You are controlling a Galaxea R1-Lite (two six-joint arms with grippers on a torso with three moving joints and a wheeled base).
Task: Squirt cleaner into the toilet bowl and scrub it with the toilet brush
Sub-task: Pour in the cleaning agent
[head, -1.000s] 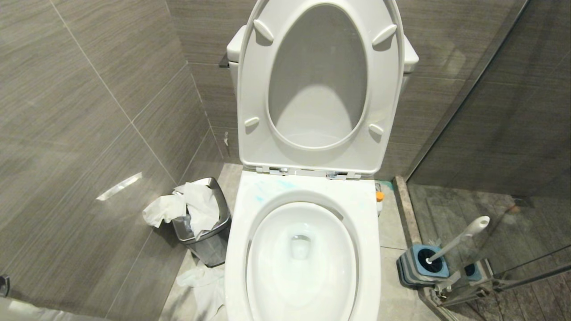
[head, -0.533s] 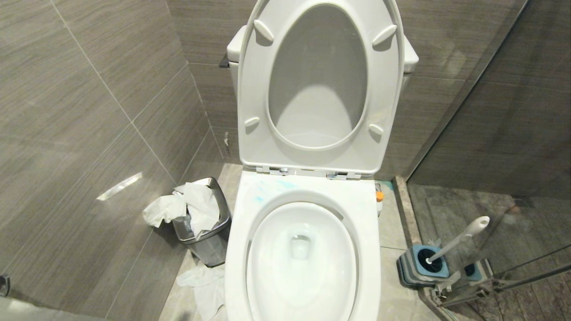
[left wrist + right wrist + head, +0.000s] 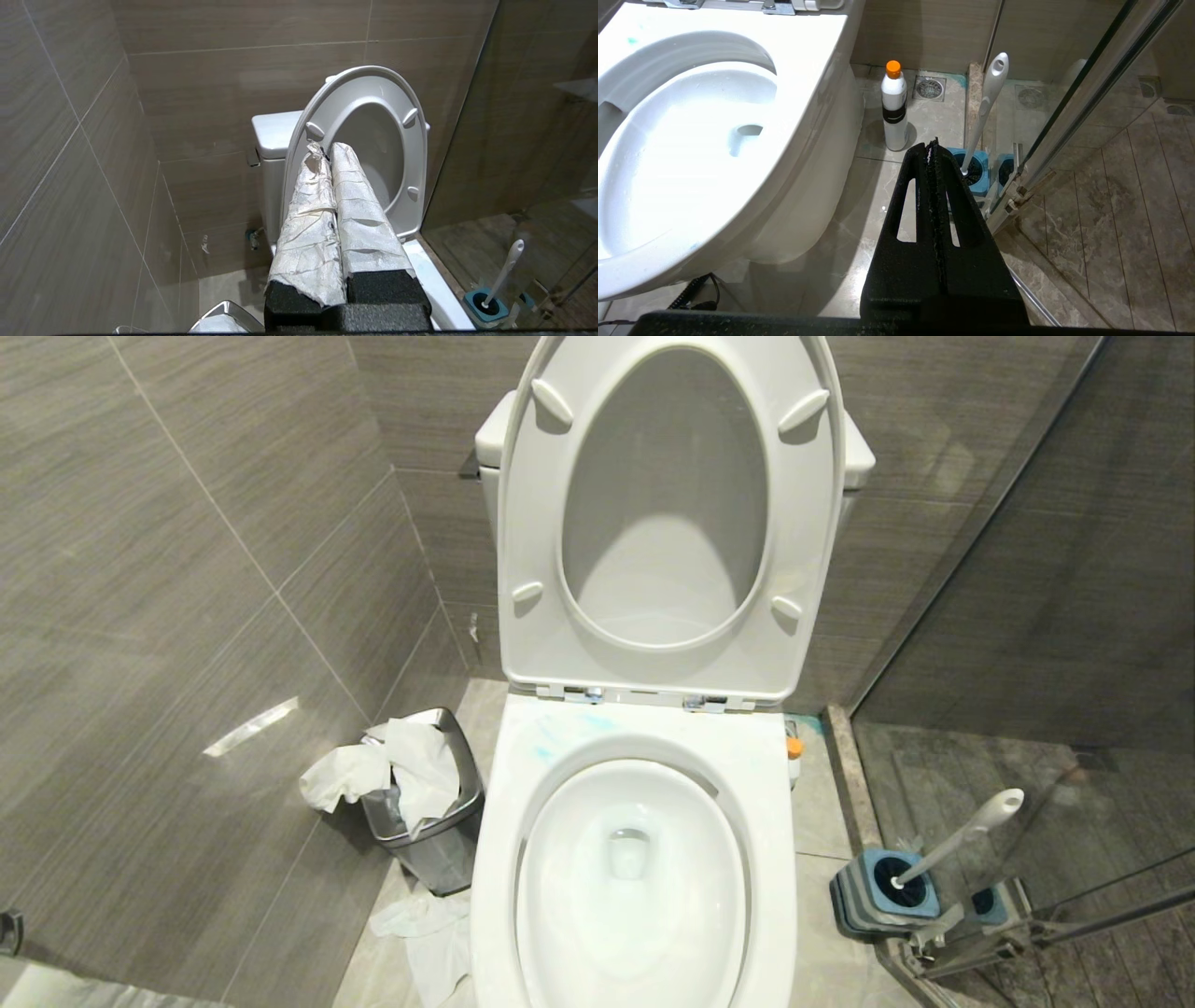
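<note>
The toilet bowl (image 3: 775, 859) fills the middle of the head view, its seat and lid raised. Pale blue streaks of cleaner (image 3: 560, 728) lie on the rim's back left. The toilet brush (image 3: 962, 831) leans in its blue-grey holder (image 3: 873, 896) on the floor to the right. A white bottle with an orange cap (image 3: 894, 107) stands beside the bowl. Neither gripper shows in the head view. My left gripper (image 3: 327, 148), its fingers wrapped in white, is shut and empty, held up before the raised seat. My right gripper (image 3: 931, 145) is shut and empty, low over the floor near the brush (image 3: 987, 102).
A small steel bin (image 3: 429, 812) stuffed with paper stands left of the bowl, and more paper (image 3: 429, 933) lies on the floor. Tiled walls close in on the left and behind. A glass shower partition (image 3: 1027, 616) runs along the right, just past the brush holder.
</note>
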